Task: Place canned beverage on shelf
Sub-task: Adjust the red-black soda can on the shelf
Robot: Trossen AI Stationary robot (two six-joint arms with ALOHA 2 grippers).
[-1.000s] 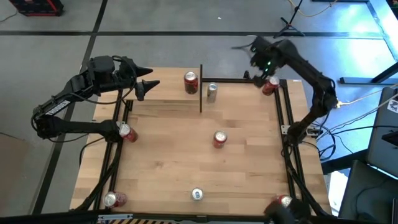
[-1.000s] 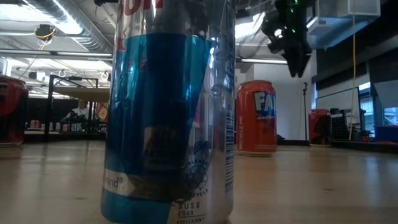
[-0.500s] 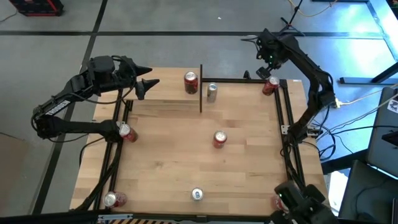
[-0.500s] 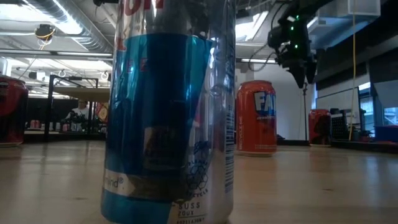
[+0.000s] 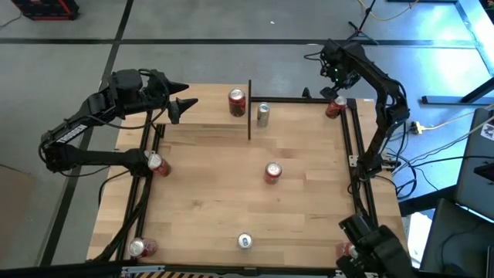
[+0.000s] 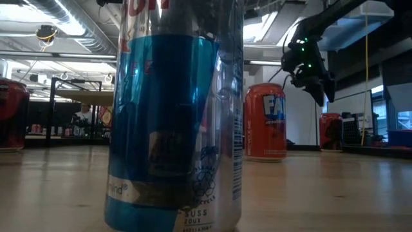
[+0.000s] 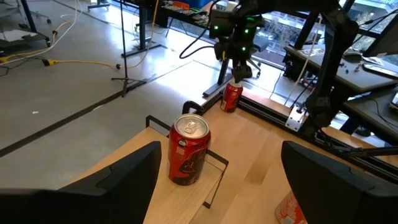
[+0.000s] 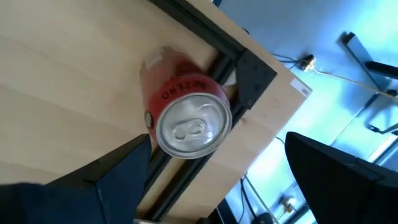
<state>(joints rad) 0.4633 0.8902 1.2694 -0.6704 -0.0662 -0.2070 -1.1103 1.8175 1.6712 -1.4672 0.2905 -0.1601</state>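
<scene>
At the tabletop's (image 5: 231, 201) far right corner, the right gripper (image 5: 333, 76), fingers wide and empty, hovers above the red can (image 8: 186, 121); recommend centring both fingers around it before descending, left gripper (image 5: 184, 106) idle.

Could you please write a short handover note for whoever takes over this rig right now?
Right gripper: jaws open, empty, hovering above the red can at the table's far right corner.
Left gripper: jaws open, empty, waiting at the far left, facing the shelf.
Shelf: one red can stands on it; a silver can stands just beside it on the table.
Other cans stand around the table.
Left to do: grasp the corner can and carry it to the shelf.
</scene>
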